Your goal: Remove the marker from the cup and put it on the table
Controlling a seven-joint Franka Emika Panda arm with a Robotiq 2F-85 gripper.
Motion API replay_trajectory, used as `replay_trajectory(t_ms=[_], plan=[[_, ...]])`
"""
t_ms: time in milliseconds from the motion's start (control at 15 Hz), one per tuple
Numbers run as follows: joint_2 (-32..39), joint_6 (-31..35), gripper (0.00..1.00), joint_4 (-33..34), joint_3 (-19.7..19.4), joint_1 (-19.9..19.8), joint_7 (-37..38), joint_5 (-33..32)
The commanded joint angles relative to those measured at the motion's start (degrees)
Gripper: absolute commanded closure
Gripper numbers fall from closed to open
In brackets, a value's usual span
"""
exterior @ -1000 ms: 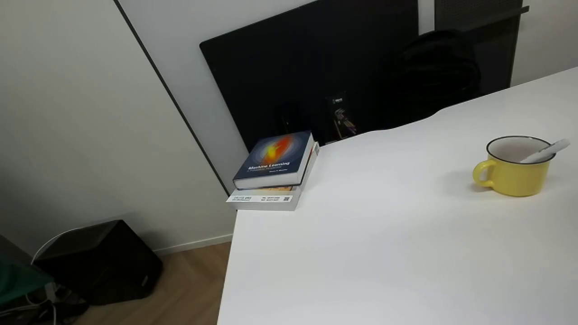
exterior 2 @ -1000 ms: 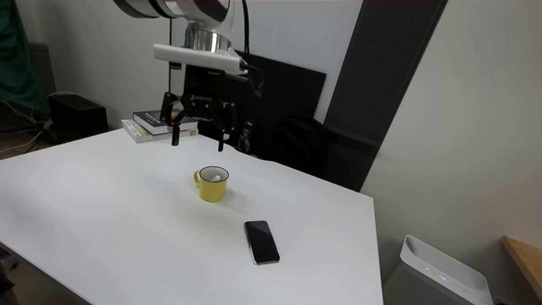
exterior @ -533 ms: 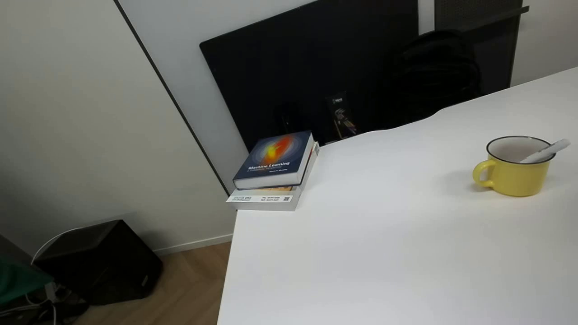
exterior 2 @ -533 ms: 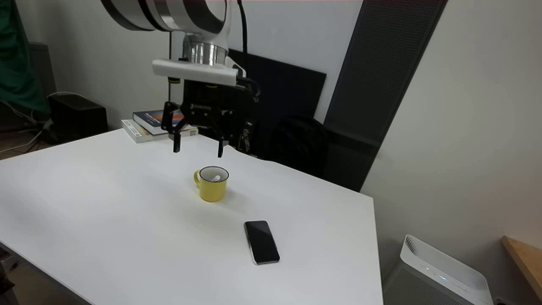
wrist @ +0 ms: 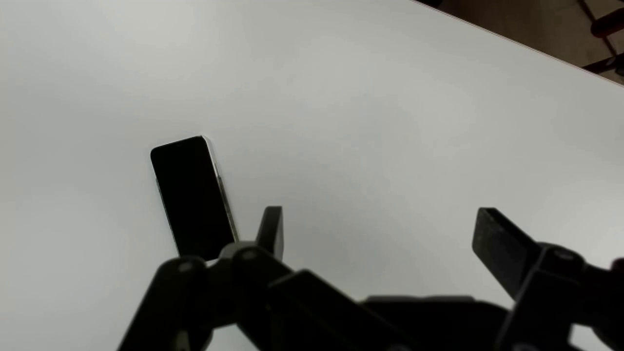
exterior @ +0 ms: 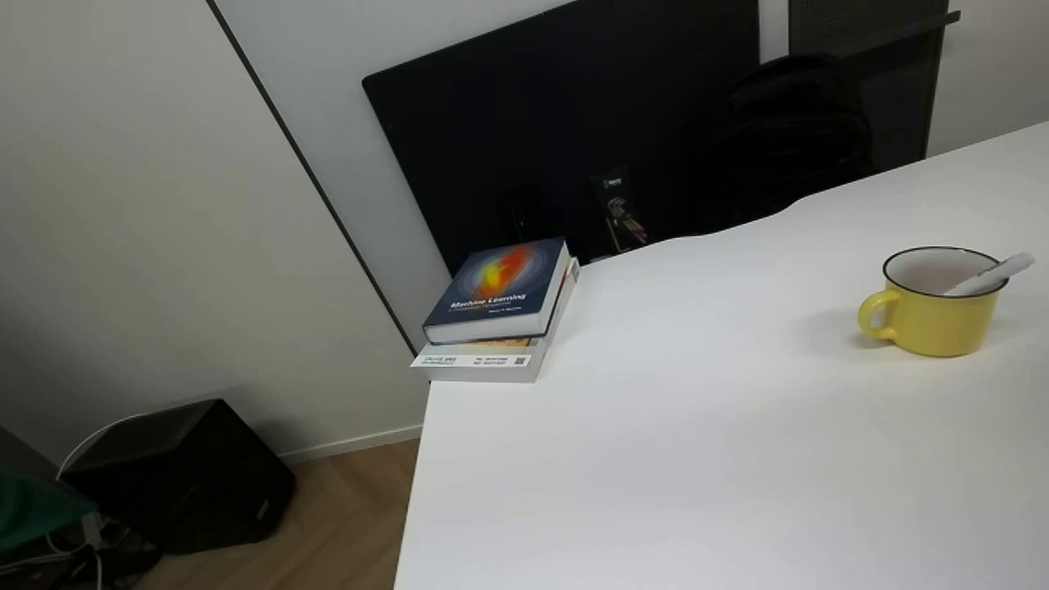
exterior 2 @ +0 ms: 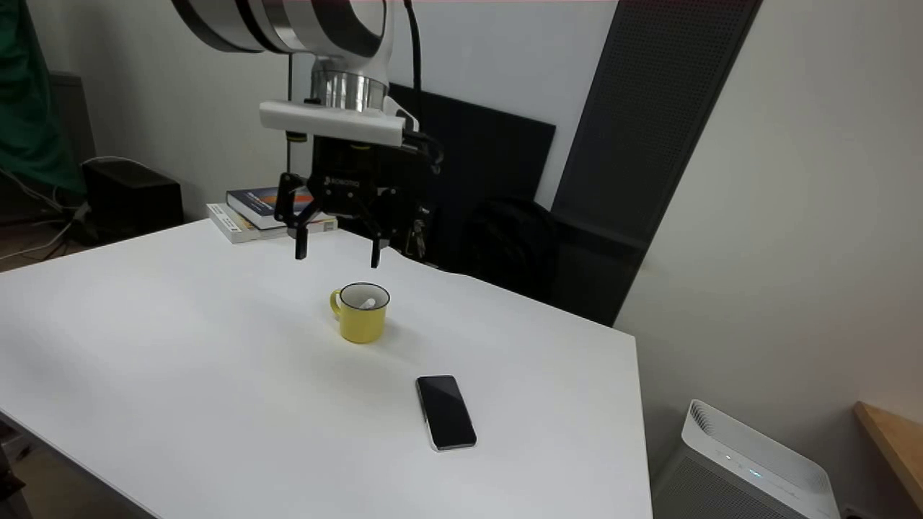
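The yellow cup [exterior: 941,325] stands upright on the white table [exterior: 697,442]; it also shows in an exterior view [exterior 2: 362,326]. The whitish marker [exterior: 994,273] leans inside the cup, its upper end sticking out past the dark rim on the side away from the handle. Only a short piece of the marker [exterior 2: 368,303] shows inside the cup in an exterior view. No blue end is visible. My gripper [exterior 2: 337,257] is open and empty, raised above the table and appearing above the cup. In the wrist view the gripper [wrist: 380,219] has bare table [wrist: 365,122] between its fingers; I cannot make out cup or marker there.
A black phone [exterior 2: 446,412] lies on the table near the cup; it also shows in the wrist view [wrist: 192,200]. Stacked books [exterior: 500,303] sit at the table's corner. A black panel [exterior: 557,123] and a dark backpack [exterior: 795,123] are behind the table.
My gripper is lower than one second ago, having come down toward the cup, still open. Over the last half second it shows no visible motion. The cup and marker have not moved.
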Motion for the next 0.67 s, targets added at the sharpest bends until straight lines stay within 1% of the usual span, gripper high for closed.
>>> replay_trajectory(t_ms=[0, 333, 600], plan=[[0.45, 0.75, 0.0, 0.2, -0.41, 0.14, 0.94, -0.34], [3.76, 5.86, 0.0, 1.03, -1.41, -0.58, 3.42, -2.88], [6.85, 16.55, 0.0, 0.06, -2.63, -1.06, 7.48, -5.54]])
